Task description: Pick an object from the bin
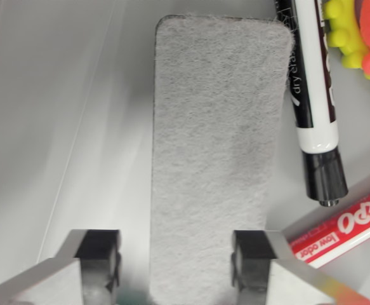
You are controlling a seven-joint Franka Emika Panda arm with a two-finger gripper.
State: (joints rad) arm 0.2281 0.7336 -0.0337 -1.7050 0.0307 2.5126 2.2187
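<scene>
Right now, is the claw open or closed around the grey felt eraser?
Open. The claw straddles the grey felt eraser; a gap shows on the left side, while the right finger sits near the eraser's edge.

So the silver metal gripper with black finger pads (177,267) is poking up from the bottom edge of the wrist view, pointing straight down. Its two fingers (99,257) are spread wide, one on each side of centre. Can't tell if the pads touch anything.

Grey felt eraser (215,159); black-and-white marker (313,95); red Expo marker (340,232)
</scene>
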